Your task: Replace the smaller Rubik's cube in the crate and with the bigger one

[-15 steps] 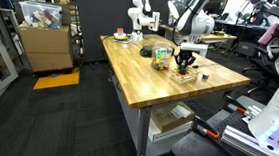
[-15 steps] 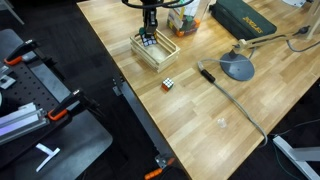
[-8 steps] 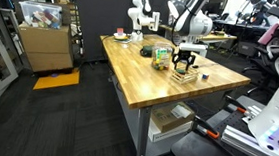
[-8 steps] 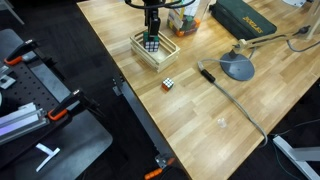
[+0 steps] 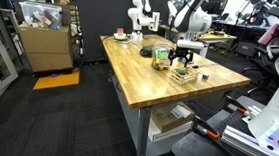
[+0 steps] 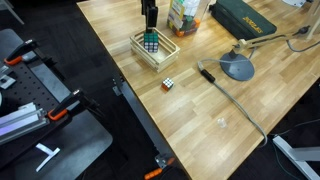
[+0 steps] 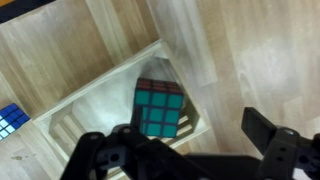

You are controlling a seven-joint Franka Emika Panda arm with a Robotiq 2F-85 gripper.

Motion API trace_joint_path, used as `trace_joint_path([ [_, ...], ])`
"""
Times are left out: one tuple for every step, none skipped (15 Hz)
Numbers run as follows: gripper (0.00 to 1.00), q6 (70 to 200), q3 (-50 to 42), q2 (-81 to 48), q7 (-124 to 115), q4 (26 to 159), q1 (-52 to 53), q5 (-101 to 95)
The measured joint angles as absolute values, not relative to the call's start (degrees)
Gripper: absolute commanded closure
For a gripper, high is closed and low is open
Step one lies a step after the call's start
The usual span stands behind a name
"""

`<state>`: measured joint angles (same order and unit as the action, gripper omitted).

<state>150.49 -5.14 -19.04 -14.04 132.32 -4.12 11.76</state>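
The bigger one [image 6: 150,40] sits inside the pale wooden crate [image 6: 166,54] near the table's front edge. In the wrist view the bigger one [image 7: 160,108] shows teal and dark red faces and rests within the crate [image 7: 95,92]. My gripper [image 6: 149,15] hangs straight above it, open and holding nothing. Its dark fingers [image 7: 266,126] stand wide apart, clear of the cube. The smaller Rubik's cube [image 6: 170,84] lies on the bare wood outside the crate, toward the table's front edge. The wrist view catches that smaller Rubik's cube [image 7: 10,119] at the left border.
A green box [image 6: 245,18] lies at the back. A grey disc [image 6: 238,67] and a black-handled cable [image 6: 206,72] lie beside the crate. A clear plastic tub [image 6: 182,15] stands right behind the crate. The table edge [image 6: 120,75] runs close to the crate.
The jaws have opened and let go of the bigger cube, which now rests in the crate. The gripper has risen above it.
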Motion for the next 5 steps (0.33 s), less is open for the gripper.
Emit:
trace_joint_path([
  [0.00,150.1,-4.2,-17.0,-14.1,133.4,-3.9,12.4],
  [0.00,150.0,-3.8,-15.3,-14.1,134.6,-3.7,12.7],
  [0.00,150.0,-3.8,-14.4,-14.1,135.5,-3.7,12.8],
  [0.00,150.0,-3.9,-14.2,-14.0,135.9,-3.9,12.8],
  [0.00,150.0,-4.0,-14.2,-14.0,136.0,-4.1,12.8],
])
